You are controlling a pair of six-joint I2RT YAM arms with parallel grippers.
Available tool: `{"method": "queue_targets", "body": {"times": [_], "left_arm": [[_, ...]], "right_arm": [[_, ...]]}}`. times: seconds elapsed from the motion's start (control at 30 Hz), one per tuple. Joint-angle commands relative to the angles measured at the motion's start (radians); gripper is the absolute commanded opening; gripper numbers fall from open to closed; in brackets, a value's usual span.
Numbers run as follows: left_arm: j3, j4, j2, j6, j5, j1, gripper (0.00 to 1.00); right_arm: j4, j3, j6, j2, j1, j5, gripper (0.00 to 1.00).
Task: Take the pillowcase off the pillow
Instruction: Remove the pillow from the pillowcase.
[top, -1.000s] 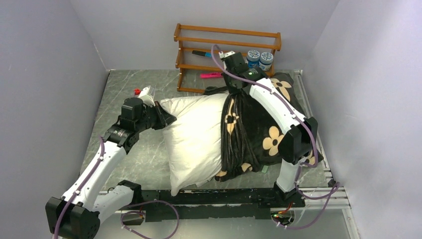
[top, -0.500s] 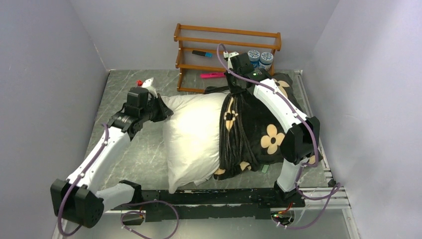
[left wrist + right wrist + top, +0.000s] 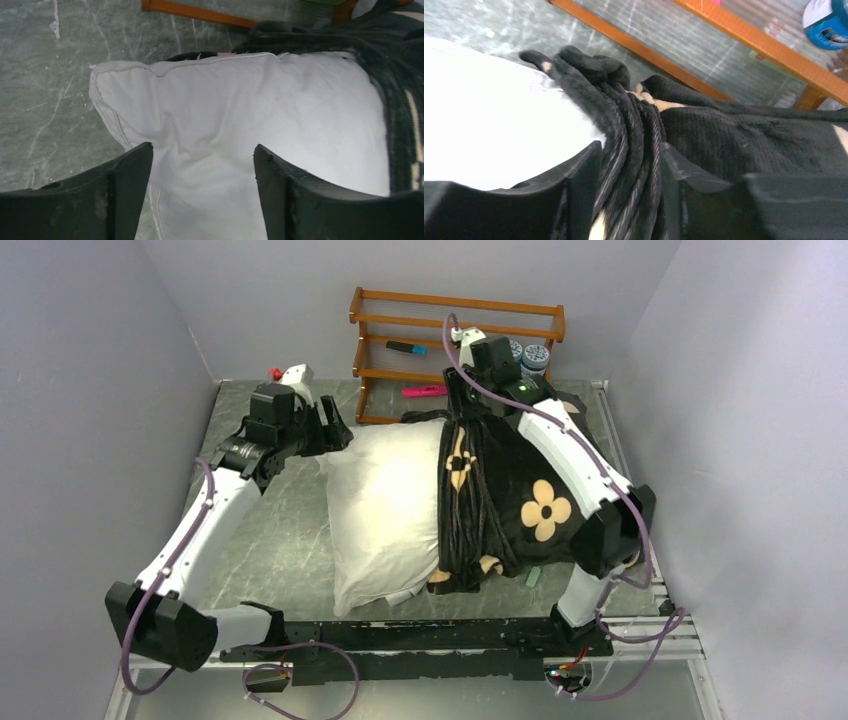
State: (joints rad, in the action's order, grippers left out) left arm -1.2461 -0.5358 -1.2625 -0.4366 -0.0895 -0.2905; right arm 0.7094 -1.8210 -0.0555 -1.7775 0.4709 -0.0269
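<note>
We have the pillowcase (image 3: pixel 520 490) half off the pillow (image 3: pixel 385 510).
On the worktop (image 3: pixel 280 540), the pillow's left half lies bare white, the pillowcase bunched over its right half: roughly halfway, we judge. Our left hand (image 3: pixel 202 150) stands wide over the pillow's far left corner, clamping nothing, likely poised to anchor it. Our right hand (image 3: pixel 630 146) straddles the bunched folds at the pillow's far edge, part-parted; we cannot tell whether it pinches them.

We stretch both arms forward. Our left gripper (image 3: pixel 202 155) points rightward, jaws wide apart. Our right gripper (image 3: pixel 630 150) tips downward, jaws partly apart; whether they clamp anything, we cannot tell.
</note>
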Motion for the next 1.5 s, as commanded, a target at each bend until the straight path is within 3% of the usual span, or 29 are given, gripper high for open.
{"method": "queue_targets", "body": {"times": [0.0, 0.17, 0.27, 0.5, 0.77, 0.93, 1.07, 1.1, 1.2, 1.23, 1.47], "left_arm": [[-0.019, -0.065, 0.1, -0.001, -0.046, 0.001, 0.82], [0.12, -0.059, 0.19, -0.055, -0.231, 0.001, 0.9], [0.201, -0.05, 0.25, -0.098, -0.29, 0.001, 0.93], [0.299, -0.064, 0.377, -0.143, -0.321, 0.001, 0.96], [0.478, 0.208, 0.365, -0.283, -0.47, -0.007, 0.95], [0.515, 0.354, 0.284, -0.32, -0.441, -0.106, 0.92], [0.487, 0.43, 0.19, -0.333, -0.394, -0.198, 0.68], [0.478, 0.442, 0.173, -0.333, -0.388, -0.206, 0.57], [0.423, 0.415, 0.151, -0.299, -0.33, -0.21, 0.12], [0.396, 0.375, 0.149, -0.28, -0.301, -0.21, 0.06], [0.164, 0.1, 0.138, -0.151, -0.011, -0.173, 0.05]], "right_arm": [[-0.124, 0.054, -0.015, 0.182, -0.002, 0.067, 0.55], [-0.186, 0.171, -0.039, 0.304, -0.002, 0.12, 0.85], [-0.192, 0.231, -0.045, 0.356, 0.0, 0.133, 0.94], [-0.205, 0.373, -0.059, 0.481, -0.002, 0.14, 0.98], [-0.236, 0.498, -0.082, 0.563, -0.002, 0.196, 1.0], [-0.247, 0.541, -0.087, 0.591, -0.001, 0.2, 1.0], [-0.239, 0.551, -0.085, 0.593, -0.002, 0.204, 1.0], [-0.233, 0.548, -0.082, 0.591, -0.002, 0.211, 1.0], [-0.197, 0.531, -0.066, 0.584, 0.006, 0.202, 0.99], [-0.18, 0.523, -0.06, 0.583, 0.012, 0.194, 0.99], [-0.071, 0.438, -0.07, 0.561, 0.146, 0.07, 0.96]]}}
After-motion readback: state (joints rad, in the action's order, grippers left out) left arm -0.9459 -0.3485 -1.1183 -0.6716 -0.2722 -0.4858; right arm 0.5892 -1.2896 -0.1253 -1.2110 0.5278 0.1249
